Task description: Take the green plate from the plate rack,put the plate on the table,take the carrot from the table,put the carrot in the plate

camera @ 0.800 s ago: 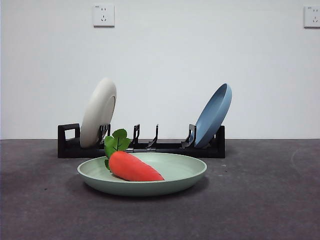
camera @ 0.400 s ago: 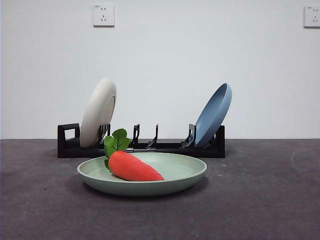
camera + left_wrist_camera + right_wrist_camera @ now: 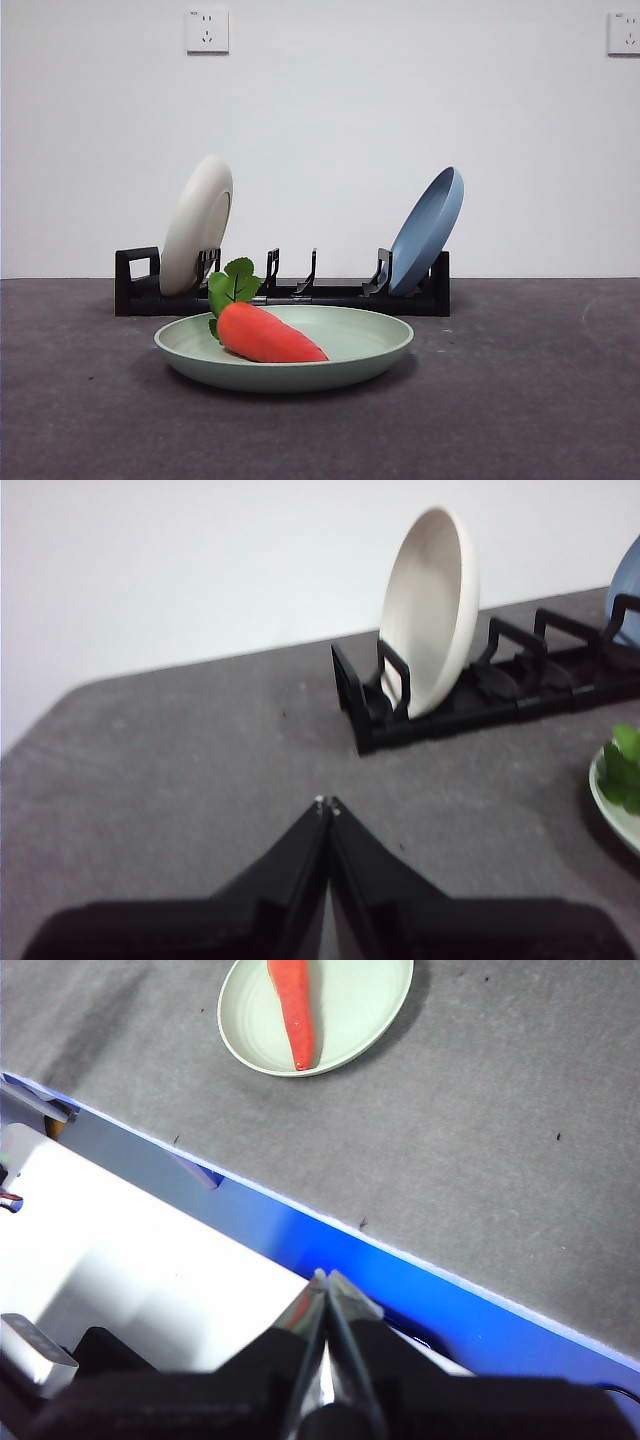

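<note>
carrot (image 3: 266, 334) lies in plate (image 3: 375, 352), leaves toward rack | plate flat on table (image 3: 540, 400), just before rack (image 3: 285, 294) | second plate (image 3: 197, 224) stands in rack's handle end | third plate (image 3: 428, 230) leans at opposite end

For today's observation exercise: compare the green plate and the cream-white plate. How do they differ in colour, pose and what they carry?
The green plate is pale sage; the cream-white plate is off-white. The green plate lies flat on the table; the cream-white one stands on edge in the rack. The green plate holds the carrot; the cream-white plate holds nothing. Both are round and shallow.
</note>
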You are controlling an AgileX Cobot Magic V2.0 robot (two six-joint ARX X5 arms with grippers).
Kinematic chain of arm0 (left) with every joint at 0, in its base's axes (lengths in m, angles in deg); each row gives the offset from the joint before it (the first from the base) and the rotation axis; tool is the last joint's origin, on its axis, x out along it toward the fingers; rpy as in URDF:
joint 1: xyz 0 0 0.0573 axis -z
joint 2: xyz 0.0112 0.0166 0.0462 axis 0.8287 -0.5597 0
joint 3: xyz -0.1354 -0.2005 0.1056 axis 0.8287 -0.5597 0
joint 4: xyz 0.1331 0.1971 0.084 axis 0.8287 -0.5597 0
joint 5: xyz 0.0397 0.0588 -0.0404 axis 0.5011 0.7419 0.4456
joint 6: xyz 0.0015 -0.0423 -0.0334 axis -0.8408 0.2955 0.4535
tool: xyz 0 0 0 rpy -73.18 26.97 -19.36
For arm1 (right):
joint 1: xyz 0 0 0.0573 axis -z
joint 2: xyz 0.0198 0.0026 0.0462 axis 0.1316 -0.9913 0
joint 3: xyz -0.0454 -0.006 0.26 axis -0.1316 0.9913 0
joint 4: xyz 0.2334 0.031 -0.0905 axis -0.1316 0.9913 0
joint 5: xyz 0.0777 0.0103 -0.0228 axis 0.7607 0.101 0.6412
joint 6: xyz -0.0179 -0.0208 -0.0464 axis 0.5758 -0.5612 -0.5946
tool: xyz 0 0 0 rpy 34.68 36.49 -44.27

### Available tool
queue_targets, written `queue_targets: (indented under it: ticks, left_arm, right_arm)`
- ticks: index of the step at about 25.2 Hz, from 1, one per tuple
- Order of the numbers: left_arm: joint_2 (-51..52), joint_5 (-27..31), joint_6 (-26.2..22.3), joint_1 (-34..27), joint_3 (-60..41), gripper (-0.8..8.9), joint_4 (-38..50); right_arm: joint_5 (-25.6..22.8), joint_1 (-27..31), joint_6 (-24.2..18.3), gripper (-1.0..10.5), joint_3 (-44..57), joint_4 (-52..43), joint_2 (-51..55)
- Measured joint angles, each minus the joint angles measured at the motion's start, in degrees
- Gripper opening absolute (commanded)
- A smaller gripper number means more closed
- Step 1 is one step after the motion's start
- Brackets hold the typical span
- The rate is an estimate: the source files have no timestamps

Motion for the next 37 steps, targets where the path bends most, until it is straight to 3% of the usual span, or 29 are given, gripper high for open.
queue_targets:
  ticks: [6,29,37]
  left_arm:
    - [0.0,0.3,0.4,0.0,-0.1,-0.03,-4.9]
    - [0.0,0.2,0.4,0.0,-0.1,-0.03,-4.9]
    - [0.0,0.2,0.4,0.0,-0.1,-0.03,-4.9]
  right_arm:
    - [0.0,0.0,0.0,0.0,0.0,0.0,0.0]
    - [0.0,0.0,0.0,0.0,0.0,0.0,0.0]
    - [-13.1,0.3,-6.3,0.0,0.0,0.0,0.0]
